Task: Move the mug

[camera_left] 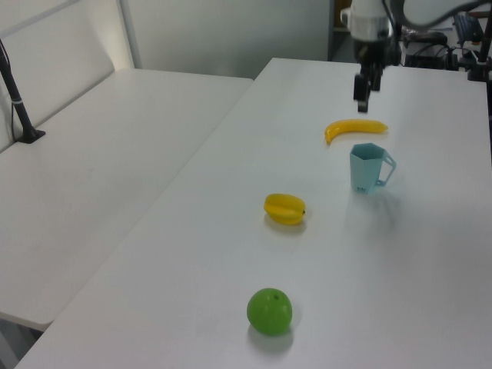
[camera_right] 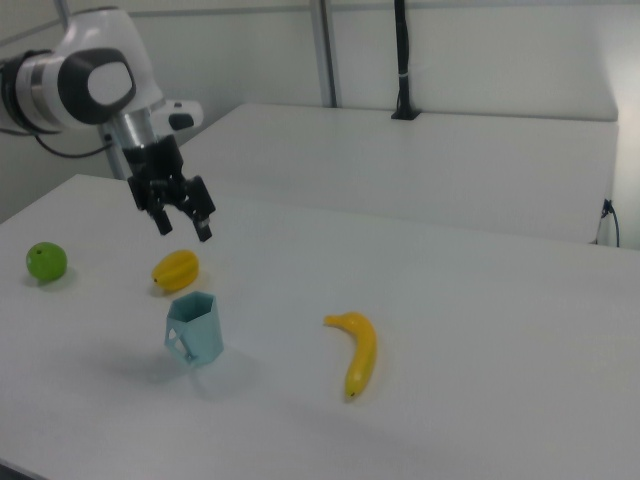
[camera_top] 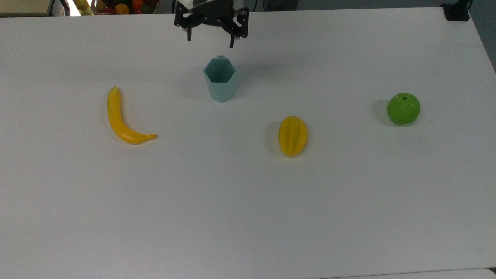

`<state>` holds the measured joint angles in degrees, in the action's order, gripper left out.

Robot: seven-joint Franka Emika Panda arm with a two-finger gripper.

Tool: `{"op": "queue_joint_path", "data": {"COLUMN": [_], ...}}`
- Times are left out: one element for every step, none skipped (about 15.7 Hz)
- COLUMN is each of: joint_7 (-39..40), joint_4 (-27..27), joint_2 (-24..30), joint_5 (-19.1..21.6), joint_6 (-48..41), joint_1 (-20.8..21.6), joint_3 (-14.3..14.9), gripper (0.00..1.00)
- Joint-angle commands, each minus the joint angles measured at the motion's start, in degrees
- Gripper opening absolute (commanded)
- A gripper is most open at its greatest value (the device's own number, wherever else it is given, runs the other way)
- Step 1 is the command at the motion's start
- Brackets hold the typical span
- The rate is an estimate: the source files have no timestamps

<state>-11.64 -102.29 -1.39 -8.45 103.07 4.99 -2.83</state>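
Top view: mug (camera_top: pixel 220 79) is standing upright on the white table (camera_top: pixel 248 213) in the upper centre of the frame, hexagonal rim facing up; the gripper (camera_top: pixel 210 38) is hanging at the top edge, just above the mug in the picture, its fingers (camera_top: pixel 232 40) spreading wide and gripping nothing. A banana (camera_top: pixel 120 119) is lying at centre left, a starfruit (camera_top: pixel 293 135) right of centre, a green apple (camera_top: pixel 403 108) at far right.

Left view: mug (camera_left: pixel 369 167) is sitting right of centre with its handle pointing to the frame's right; the gripper (camera_left: pixel 362 94) is hovering above it near the top, clear of the rim.

Right view: mug (camera_right: pixel 195 328) is resting at lower left; the spread fingers (camera_right: pixel 202 225) are hanging above it, apart from it, with the starfruit (camera_right: pixel 175 270) in between in the picture.
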Motion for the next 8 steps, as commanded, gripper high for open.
{"op": "queue_joint_path", "data": {"joint_7": [0.75,0.65,0.65,1.43,1.7,1.71,1.71,1.71], "joint_4": [4.63,5.51,5.87,5.96,5.96,6.04,6.48,6.92], "joint_2": [0.42,0.6,0.6,0.86,1.56,1.83,1.83,1.83], "joint_5": [0.54,0.71,1.58,3.5,4.74,5.02,5.11,5.11], "joint_6": [-2.61,-2.87,-4.09,-5.93,-6.64,-6.91,-6.91,-7.09], "joint_1": [-0.77,-0.86,-0.95,-1.38,-1.39,-1.56,-1.65,-1.56], "joint_3": [0.28,0.36,0.54,1.24,1.94,2.21,2.56,3.0], "gripper": [1.0,1.0,1.0,1.0,1.0,1.0,1.0,1.0]}}
